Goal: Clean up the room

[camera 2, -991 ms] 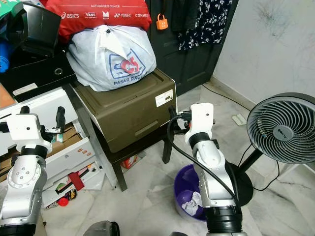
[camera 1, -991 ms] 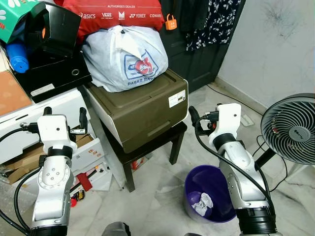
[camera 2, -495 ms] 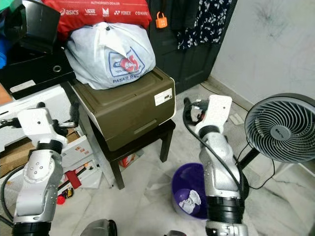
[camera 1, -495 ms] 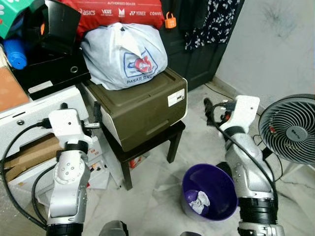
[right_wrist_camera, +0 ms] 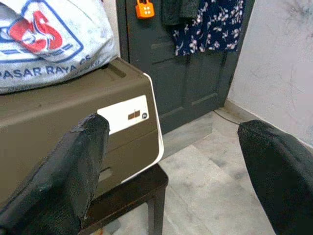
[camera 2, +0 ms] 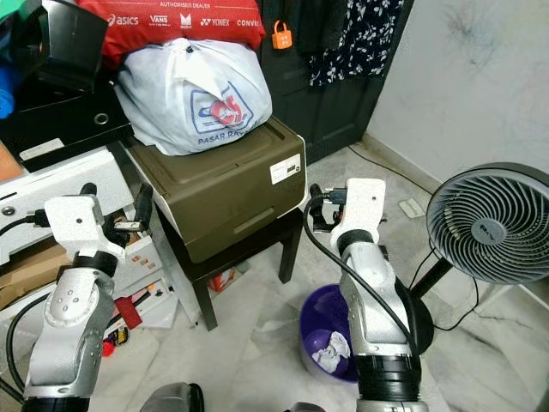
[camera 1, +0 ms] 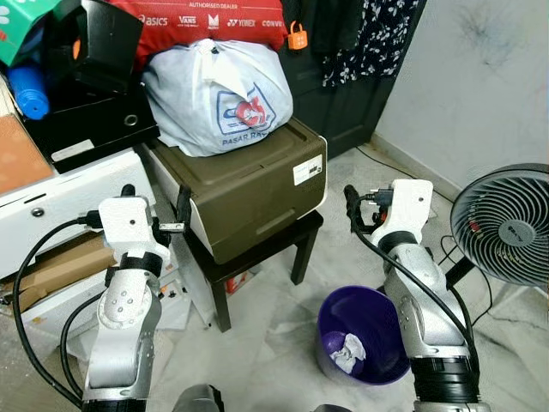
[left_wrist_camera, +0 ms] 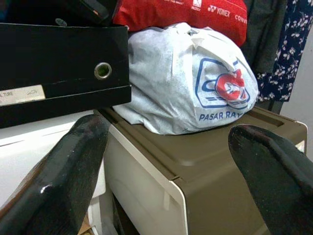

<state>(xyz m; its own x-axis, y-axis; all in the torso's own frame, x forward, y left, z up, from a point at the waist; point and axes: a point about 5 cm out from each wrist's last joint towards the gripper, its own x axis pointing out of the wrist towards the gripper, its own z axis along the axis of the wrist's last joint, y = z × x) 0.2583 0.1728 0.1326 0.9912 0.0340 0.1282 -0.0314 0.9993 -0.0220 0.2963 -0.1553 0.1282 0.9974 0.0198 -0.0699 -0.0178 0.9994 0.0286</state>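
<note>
A purple bin [camera 1: 377,313] stands on the marble floor in front of me, with crumpled white paper [camera 1: 350,353] inside. My right gripper [camera 1: 360,202] is raised above and behind the bin, near the corner of an olive-brown box [camera 1: 249,184]. It is open with nothing between its fingers [right_wrist_camera: 63,171]. My left gripper [camera 1: 156,199] is held up beside the box's left end, also open and empty, with both of its fingers [left_wrist_camera: 58,171] large in the left wrist view. A white plastic bag [camera 1: 219,99] lies on top of the box.
The box rests on a dark stool [camera 1: 257,257]. A white cabinet [camera 1: 69,193] with a black case [camera 1: 94,129] stands at the left, a red bag [camera 1: 206,19] behind. A fan [camera 1: 506,227] is at the right, with its cable on the floor. A dark door [camera 1: 343,94] carries an orange padlock [camera 1: 297,39].
The camera has shifted a little. My right gripper swung out toward the fan and has come back near the box. My left gripper moved closer to the box. Both stay open.
</note>
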